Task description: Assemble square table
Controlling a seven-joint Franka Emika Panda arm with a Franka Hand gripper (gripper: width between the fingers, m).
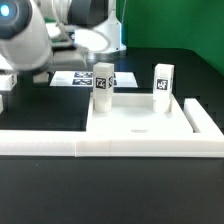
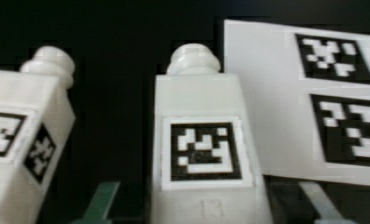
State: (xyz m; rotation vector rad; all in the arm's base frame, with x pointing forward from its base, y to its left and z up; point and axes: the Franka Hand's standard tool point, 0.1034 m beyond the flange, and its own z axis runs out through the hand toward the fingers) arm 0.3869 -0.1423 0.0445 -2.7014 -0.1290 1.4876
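The square tabletop slab (image 1: 140, 122) lies flat behind the low wall. Two white tagged legs show at its far side in the exterior view, one (image 1: 103, 88) near the middle and one (image 1: 163, 82) to the exterior view's right. In the wrist view my gripper (image 2: 207, 196) is closed. Its fingers (image 2: 102, 200) stand on both sides of one leg (image 2: 203, 130) and touch it. A second leg (image 2: 25, 120) is close beside that one. Both have rounded screw tips.
The marker board (image 1: 72, 78) lies behind the slab, and in the wrist view (image 2: 324, 90) it is right beside the framed leg. The long low white wall (image 1: 110, 148) runs along the front with a side arm (image 1: 203, 115) at the exterior view's right. The table is black.
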